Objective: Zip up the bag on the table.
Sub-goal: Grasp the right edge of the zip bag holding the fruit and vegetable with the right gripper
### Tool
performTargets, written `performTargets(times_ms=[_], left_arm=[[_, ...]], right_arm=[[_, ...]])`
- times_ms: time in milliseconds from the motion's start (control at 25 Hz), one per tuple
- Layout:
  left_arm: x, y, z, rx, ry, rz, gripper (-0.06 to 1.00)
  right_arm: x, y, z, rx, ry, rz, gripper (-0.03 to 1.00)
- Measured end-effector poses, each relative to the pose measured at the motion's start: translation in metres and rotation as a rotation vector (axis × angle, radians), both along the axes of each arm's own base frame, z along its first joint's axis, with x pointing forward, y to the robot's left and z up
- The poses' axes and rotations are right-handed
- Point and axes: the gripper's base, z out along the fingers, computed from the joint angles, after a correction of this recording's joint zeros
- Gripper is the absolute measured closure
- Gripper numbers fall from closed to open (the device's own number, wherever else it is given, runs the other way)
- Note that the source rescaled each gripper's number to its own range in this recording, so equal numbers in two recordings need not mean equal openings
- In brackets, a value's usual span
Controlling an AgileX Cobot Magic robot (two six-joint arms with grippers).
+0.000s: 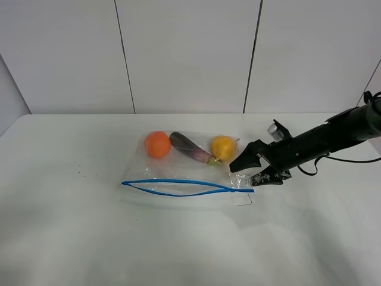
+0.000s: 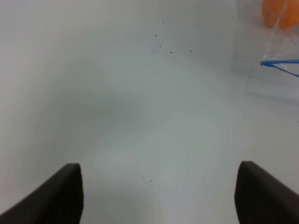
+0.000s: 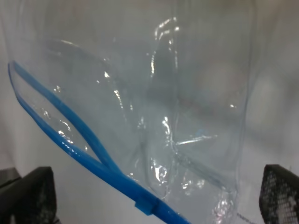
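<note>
Both jaws gape wide, gripping nothing; the right pair straddles the zip end of the bag (image 1: 178,170).

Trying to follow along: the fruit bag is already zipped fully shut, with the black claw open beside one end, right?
Not shut: the bag has blue zip strips that bow apart along most of their length, meeting only near the ends, as the exterior high view shows. The right gripper is indeed open beside one end.

No readable text.
I find no lettering, brand or number on the bag (image 1: 178,173) or the table (image 1: 71,238); faint dark marks (image 3: 244,215) just beside one right-arm jaw are too small to read.
</note>
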Motion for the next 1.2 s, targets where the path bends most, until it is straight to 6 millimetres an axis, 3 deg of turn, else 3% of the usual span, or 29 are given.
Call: performTargets(times_ms=[200, 840, 1000, 1120, 1200], left_arm=[[0.000, 0.000, 0.000, 0.000, 0.000, 0.000, -0.06], [0.000, 0.000, 0.000, 0.000, 0.000, 0.000, -0.06], [0.000, 0.000, 0.000, 0.000, 0.000, 0.000, -0.06], [0.000, 0.000, 0.000, 0.000, 0.000, 0.000, -0.06], [0.000, 0.000, 0.000, 0.000, 0.000, 0.000, -0.06]], right_arm=[[-0.003, 0.001, -0.016, 0.019, 0.030, 0.037, 0.04], [0.000, 0.002, -0.016, 0.041, 0.015, 0.023, 0.48], [0.000, 0.001, -0.016, 0.036, 0.017, 0.023, 0.69], [0.000, 0.001, -0.016, 0.037, 0.023, 0.026, 0.94], [-0.001, 0.002, -0.016, 0.048, 0.035, 0.030, 0.97]])
